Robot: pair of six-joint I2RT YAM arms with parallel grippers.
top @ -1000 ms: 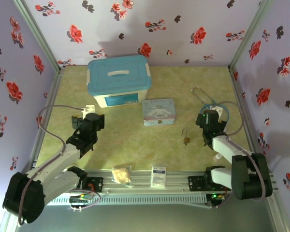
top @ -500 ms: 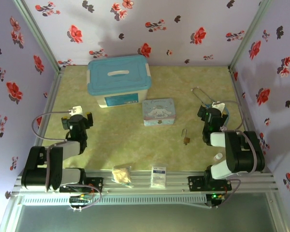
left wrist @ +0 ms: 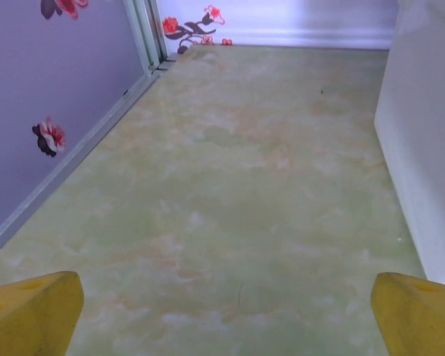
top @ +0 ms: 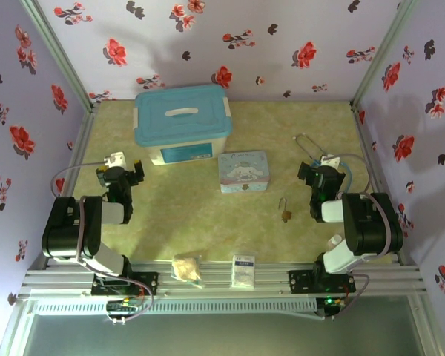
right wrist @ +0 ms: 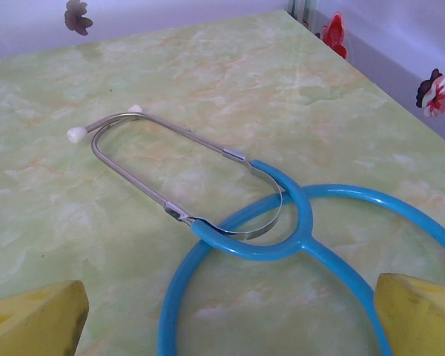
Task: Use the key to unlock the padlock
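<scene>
- Table (top: 208,200): the green marbled surface carries most of the items. Nothing on it has shifted over the last second.
- Storage box (top: 182,122): blue lid, at the far left centre, untouched.
- Arms: a second ago both reached forward over the table. Both have since drawn in a little, their claws still low over the table.
- Left claw (top: 119,170): its yellow fingers stand wide apart, as before, and hold nothing. It faces bare table beside the storage box wall.
- Right claw (top: 321,172): its fingers are apart and empty, having finished spreading in the last second. It looks over the stethoscope (right wrist: 305,231).
- Cartoon tin (top: 243,171): at mid-table, undisturbed.
- Padlock (top: 285,213): lies on the table between the cartoon tin and the right arm, near neither claw. Its position is unchanged. It is too small to tell whether the shackle is released.
- Key: too small to pick out; it may lie at the padlock.
- Judgement: neither claw is at the padlock, so no unlocking is under way. Either claw must go to the padlock.
</scene>
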